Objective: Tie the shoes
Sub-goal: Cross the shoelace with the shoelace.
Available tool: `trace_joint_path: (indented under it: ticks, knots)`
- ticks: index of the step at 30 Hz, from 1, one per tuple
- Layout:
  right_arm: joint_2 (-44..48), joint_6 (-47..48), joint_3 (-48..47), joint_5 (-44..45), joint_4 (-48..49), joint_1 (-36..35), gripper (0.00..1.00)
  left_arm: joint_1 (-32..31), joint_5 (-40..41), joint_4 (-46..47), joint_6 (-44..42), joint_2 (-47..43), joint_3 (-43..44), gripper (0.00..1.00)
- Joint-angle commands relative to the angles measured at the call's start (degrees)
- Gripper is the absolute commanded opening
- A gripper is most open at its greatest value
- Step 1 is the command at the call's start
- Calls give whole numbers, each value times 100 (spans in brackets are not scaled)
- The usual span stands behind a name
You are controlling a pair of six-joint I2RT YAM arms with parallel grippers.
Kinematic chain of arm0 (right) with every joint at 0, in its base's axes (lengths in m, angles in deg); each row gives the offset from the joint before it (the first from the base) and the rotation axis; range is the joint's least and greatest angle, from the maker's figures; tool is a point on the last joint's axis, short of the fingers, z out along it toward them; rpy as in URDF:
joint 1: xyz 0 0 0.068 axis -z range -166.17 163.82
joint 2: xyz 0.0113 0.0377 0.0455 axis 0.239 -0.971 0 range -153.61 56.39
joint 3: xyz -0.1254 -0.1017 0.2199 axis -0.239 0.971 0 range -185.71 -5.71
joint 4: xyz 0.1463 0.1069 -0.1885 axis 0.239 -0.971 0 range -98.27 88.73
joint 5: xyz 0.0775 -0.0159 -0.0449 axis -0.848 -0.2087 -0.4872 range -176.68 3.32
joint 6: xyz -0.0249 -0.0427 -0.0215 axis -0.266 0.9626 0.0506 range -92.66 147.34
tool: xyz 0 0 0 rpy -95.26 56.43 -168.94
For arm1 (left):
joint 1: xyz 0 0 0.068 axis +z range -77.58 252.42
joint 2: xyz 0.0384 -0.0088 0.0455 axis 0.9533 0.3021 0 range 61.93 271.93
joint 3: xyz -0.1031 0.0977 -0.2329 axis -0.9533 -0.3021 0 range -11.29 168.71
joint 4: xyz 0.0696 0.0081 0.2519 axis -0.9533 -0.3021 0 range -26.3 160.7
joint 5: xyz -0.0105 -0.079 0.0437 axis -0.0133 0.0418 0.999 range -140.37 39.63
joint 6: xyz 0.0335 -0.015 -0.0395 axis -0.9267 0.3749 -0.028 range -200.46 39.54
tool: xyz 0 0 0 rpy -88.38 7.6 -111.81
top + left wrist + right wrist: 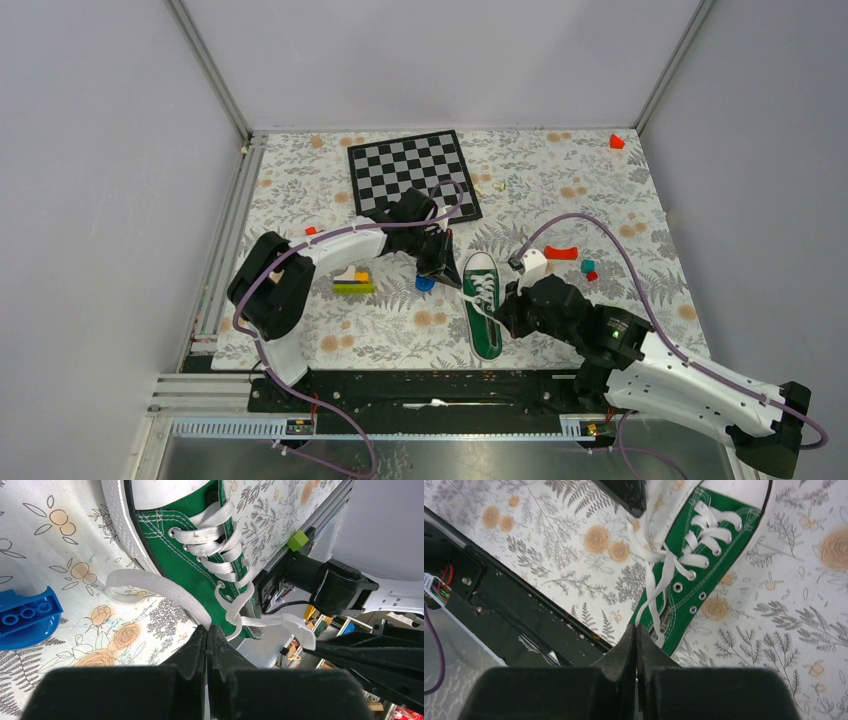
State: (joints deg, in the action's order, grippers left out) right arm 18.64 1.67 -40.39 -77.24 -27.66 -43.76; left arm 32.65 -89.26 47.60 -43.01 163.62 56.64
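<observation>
The green sneaker (487,340) lies on the floral table, its white toe cap pointing away from the arm bases and its white laces loose. My left gripper (445,278) sits at the shoe's left side near the toe, shut on a flat white lace (150,587) that runs into its closed tips (207,628). My right gripper (502,316) is over the shoe's right side, shut on the other lace (651,597), which drops from the eyelets into its tips (636,628). In the right wrist view the shoe (704,555) fills the upper middle.
A chessboard (413,176) lies behind the left arm. A blue block (425,283) sits just left of the shoe, with stacked coloured blocks (353,280) further left. Red and teal pieces (562,252) lie to the right. The black front rail (400,385) runs close to the heel.
</observation>
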Motion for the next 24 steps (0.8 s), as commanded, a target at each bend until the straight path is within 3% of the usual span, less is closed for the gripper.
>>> trace_joint_path:
  ticks: [1, 14, 24]
  knots:
    - [114, -146, 93, -130, -246, 19, 0, 19, 118, 54, -151, -26, 89, 0]
    - [-222, -114, 278, -497, 61, 19, 0, 22, 145, 7, -152, -53, 115, 0]
    - [-292, -237, 478, 18, 629, 19, 0, 13, 97, 6, -153, -96, 52, 0]
